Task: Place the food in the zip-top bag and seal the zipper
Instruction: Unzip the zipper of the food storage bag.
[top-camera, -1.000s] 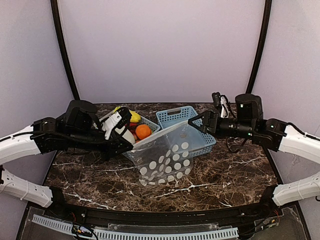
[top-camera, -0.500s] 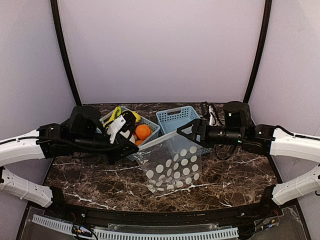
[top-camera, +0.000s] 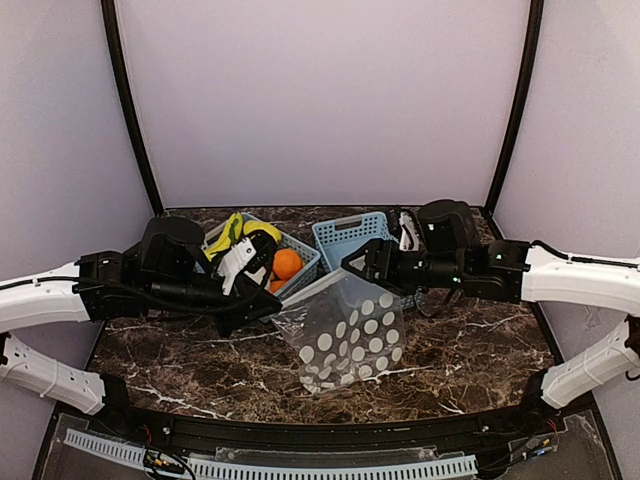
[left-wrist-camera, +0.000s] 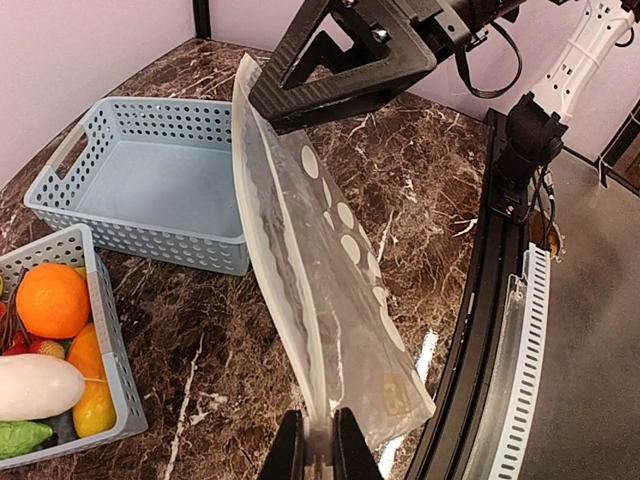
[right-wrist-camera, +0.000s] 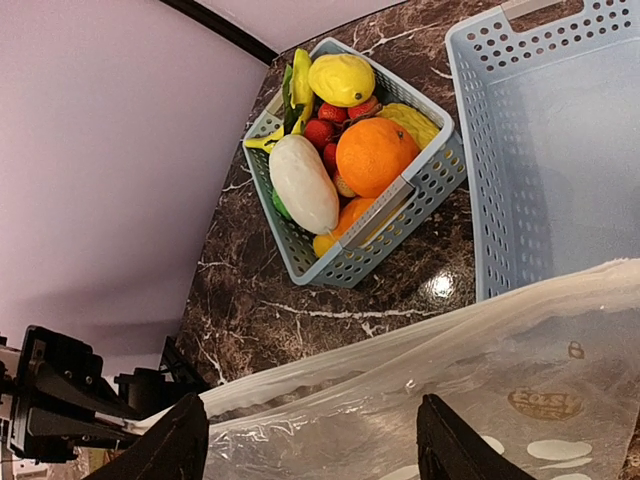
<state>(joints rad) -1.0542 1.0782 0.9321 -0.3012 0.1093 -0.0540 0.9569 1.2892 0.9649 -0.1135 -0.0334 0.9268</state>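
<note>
Plain purple walls (top-camera: 320, 100) close in one dark marbled bench (top-camera: 470, 350). On it sit two light-blue lattice tubs side by side: an empty basket (right-wrist-camera: 540, 150) and a full basket (right-wrist-camera: 400, 215) heaped with the food (right-wrist-camera: 375, 155), none of it bagged. One zip-top bag (top-camera: 345, 335) slants just in front of them. The left claw (left-wrist-camera: 320, 450) is pinched tight on its edge. The right claw (right-wrist-camera: 310, 415) stands apart, just short of the opposite edge.

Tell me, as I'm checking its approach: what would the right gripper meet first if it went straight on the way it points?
Most likely the zip-top bag: its clear upper edge stretches across just ahead of the right gripper, beyond its open jaws. Depth is unclear.
</note>
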